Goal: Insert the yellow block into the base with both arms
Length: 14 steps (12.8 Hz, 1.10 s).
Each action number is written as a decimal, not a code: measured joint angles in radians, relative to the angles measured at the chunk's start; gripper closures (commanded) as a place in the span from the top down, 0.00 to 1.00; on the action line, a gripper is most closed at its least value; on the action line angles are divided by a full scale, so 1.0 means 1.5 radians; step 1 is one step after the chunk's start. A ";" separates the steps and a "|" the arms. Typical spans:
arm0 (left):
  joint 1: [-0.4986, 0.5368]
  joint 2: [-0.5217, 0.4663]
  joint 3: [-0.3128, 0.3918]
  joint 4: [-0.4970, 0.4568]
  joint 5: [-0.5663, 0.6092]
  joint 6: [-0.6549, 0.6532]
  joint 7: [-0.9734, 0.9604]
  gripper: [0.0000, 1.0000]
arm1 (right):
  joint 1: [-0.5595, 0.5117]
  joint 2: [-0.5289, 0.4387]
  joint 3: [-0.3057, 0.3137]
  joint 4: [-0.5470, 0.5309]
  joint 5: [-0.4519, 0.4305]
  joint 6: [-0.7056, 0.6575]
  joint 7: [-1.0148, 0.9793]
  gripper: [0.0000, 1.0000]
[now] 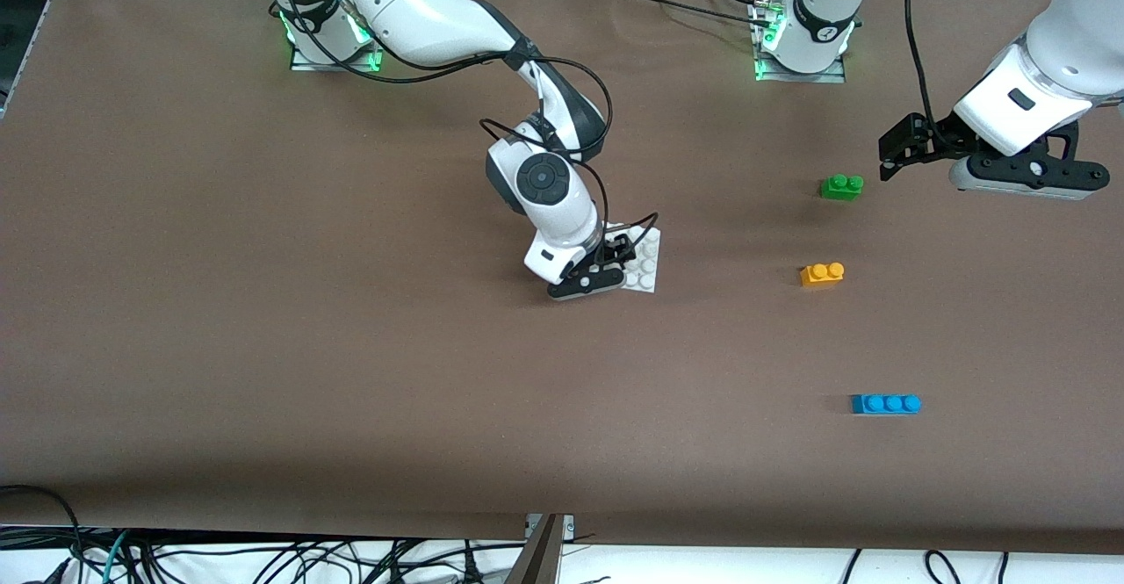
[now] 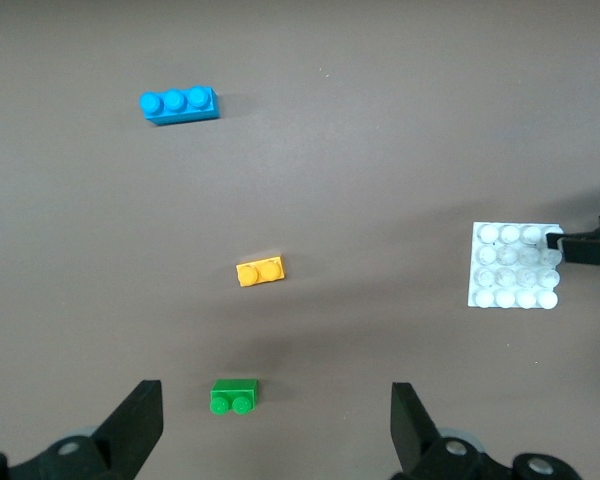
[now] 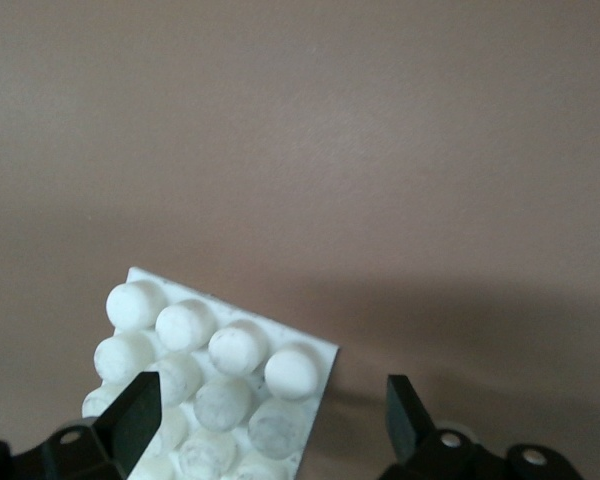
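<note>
The yellow block [image 1: 822, 274] [image 2: 260, 271] lies alone on the brown table, studs up. It is nearer to the front camera than the green brick. The white studded base [image 1: 648, 261] [image 2: 515, 265] [image 3: 220, 370] lies flat at mid-table. My right gripper [image 1: 617, 255] [image 3: 270, 412] hangs low over one corner of the base, open. One finger is above the studs and the other is off the plate's edge; it holds nothing. My left gripper [image 1: 900, 149] [image 2: 277, 412] hovers open and empty, high over the table by the green brick.
A green two-stud brick [image 1: 841, 186] [image 2: 234, 397] sits farther from the front camera than the yellow block. A blue three-stud brick [image 1: 885, 403] [image 2: 179, 103] lies nearer to it. Cables trail along the table's front edge.
</note>
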 measured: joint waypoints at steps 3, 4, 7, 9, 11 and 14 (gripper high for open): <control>0.000 0.000 0.000 0.000 0.000 0.000 0.000 1.00 | -0.044 -0.011 -0.003 0.017 0.000 -0.083 -0.010 1.00; 0.000 0.000 0.000 0.000 0.000 0.000 0.000 1.00 | -0.064 -0.022 -0.004 0.019 0.000 -0.121 -0.018 1.00; 0.000 0.000 -0.001 0.000 0.000 0.000 0.000 1.00 | -0.125 -0.070 -0.008 0.021 0.000 -0.233 -0.039 1.00; 0.000 0.000 -0.001 0.000 0.000 -0.001 0.000 1.00 | -0.143 -0.094 -0.039 0.021 0.000 -0.282 -0.039 1.00; 0.000 0.000 -0.001 0.001 0.000 -0.001 0.000 1.00 | -0.147 -0.103 -0.086 0.018 0.000 -0.302 -0.045 1.00; 0.000 0.000 -0.004 0.001 0.000 -0.001 0.000 1.00 | -0.169 -0.107 -0.134 0.018 0.000 -0.344 -0.078 1.00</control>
